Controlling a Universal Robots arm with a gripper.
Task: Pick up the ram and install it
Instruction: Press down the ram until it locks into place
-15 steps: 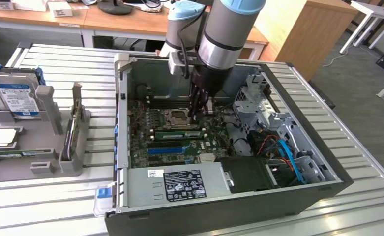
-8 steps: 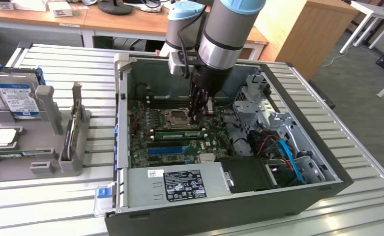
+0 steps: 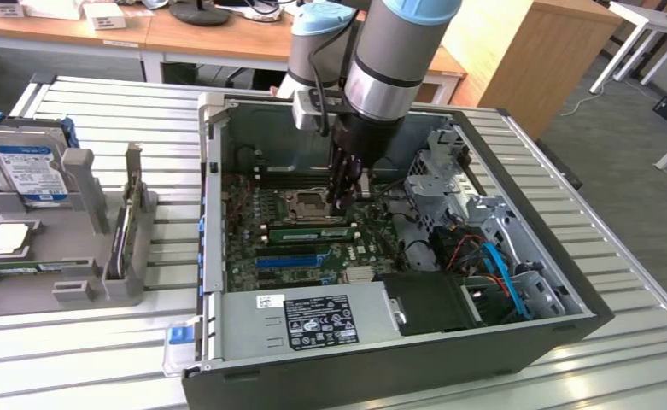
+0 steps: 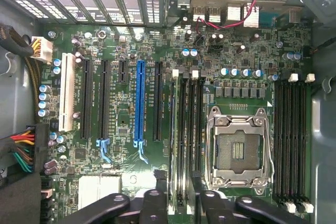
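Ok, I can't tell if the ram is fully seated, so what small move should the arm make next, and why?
Probably lower straight down and press on the ram. In the exterior view it stands in a slot beside the CPU socket, and the open gripper hangs just above it, holding nothing. Whether the slot's latches have closed cannot be told.
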